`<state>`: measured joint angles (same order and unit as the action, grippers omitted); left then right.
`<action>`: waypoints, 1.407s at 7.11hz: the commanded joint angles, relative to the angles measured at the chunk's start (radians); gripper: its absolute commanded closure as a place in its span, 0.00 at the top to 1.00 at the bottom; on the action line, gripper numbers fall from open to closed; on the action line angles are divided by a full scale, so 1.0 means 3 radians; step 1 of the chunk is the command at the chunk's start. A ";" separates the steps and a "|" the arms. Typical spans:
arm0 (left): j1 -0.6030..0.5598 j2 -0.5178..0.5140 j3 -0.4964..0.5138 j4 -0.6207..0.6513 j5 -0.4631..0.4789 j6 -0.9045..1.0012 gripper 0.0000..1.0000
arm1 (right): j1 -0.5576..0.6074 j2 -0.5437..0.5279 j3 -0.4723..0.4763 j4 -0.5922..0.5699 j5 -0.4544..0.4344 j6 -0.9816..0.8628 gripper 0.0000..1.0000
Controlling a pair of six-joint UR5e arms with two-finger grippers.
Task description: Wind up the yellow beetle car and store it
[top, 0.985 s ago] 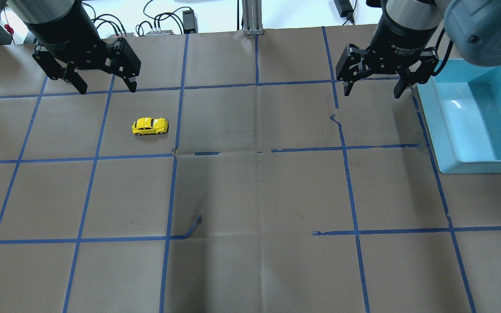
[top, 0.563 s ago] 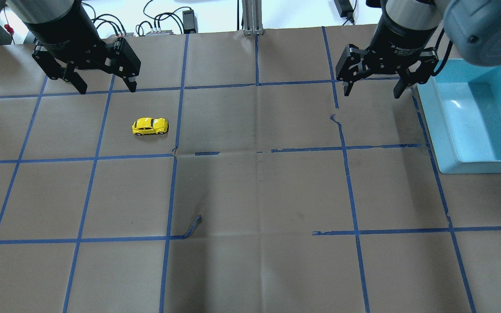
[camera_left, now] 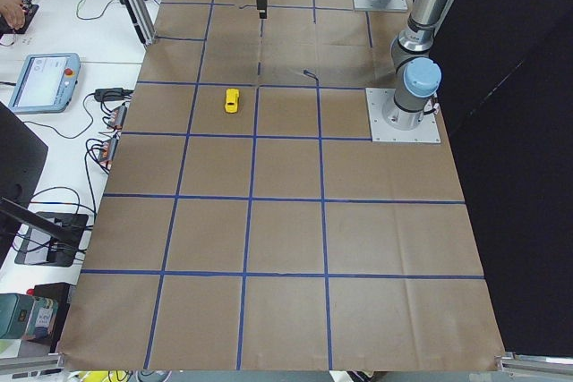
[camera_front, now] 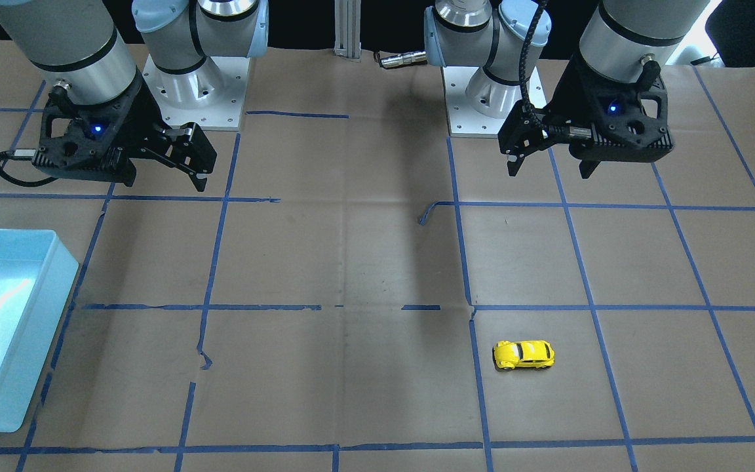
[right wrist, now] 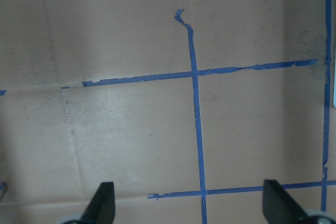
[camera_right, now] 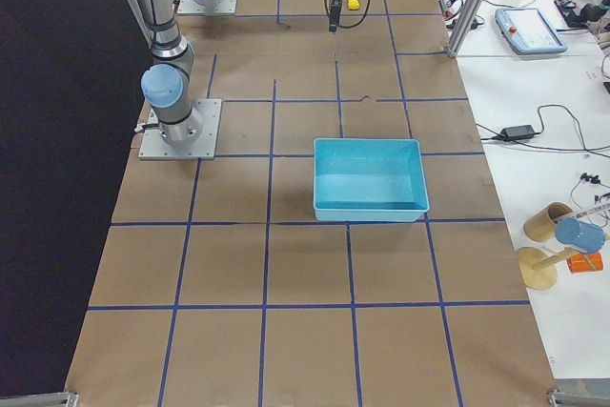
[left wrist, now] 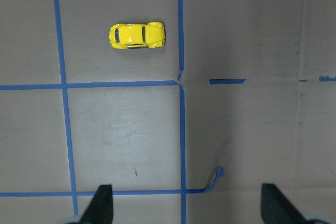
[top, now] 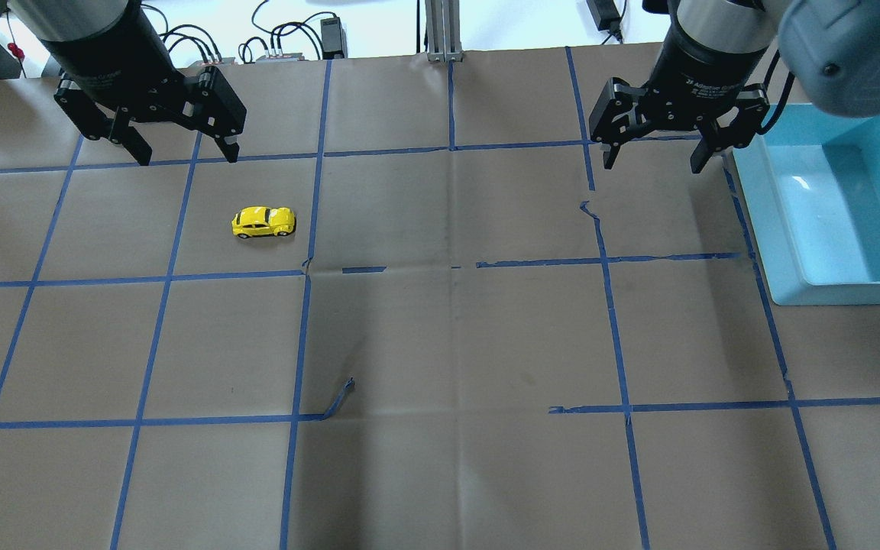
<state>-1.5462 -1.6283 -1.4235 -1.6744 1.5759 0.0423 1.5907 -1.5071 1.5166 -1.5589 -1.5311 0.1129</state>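
Observation:
The yellow beetle car (top: pixel 263 222) stands on its wheels on the brown paper, left of the table's middle. It also shows in the front view (camera_front: pixel 524 354), the left wrist view (left wrist: pixel 137 35) and the left side view (camera_left: pixel 232 100). My left gripper (top: pixel 188 156) is open and empty. It hangs above the table, behind the car and a little to its left, well apart from it. My right gripper (top: pixel 651 164) is open and empty on the right side, next to the blue bin (top: pixel 753 221). Both wrist views show the fingers (left wrist: pixel 102 205) (right wrist: pixel 102 203) spread wide.
The light blue bin (camera_front: pixel 56 275) sits on the table's right side and looks empty. Blue tape lines grid the paper, with a loose curl of tape (top: pixel 341 397) near the middle. Cables and power bricks (top: pixel 333 34) lie beyond the far edge.
Both grippers have drifted only very slightly. The car has not moved.

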 commanded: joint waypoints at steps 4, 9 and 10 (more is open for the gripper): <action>0.0025 -0.0008 -0.0005 0.0028 0.0014 0.0865 0.99 | 0.0005 0.0013 -0.0003 -0.0019 -0.0005 -0.0008 1.00; 0.0363 -0.0145 -0.1117 0.1440 0.0019 0.3557 0.96 | 0.0031 0.0028 -0.0013 -0.0055 0.0000 -0.0141 1.00; 0.0363 -0.0333 -0.1251 0.1809 0.0019 0.4016 0.95 | 0.0091 0.0058 -0.0019 -0.0080 -0.0005 -0.0141 1.00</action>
<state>-1.4421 -1.6780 -1.7295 -1.2751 1.5810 1.0792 1.6034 -1.4982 1.5126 -1.5759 -1.5311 0.0741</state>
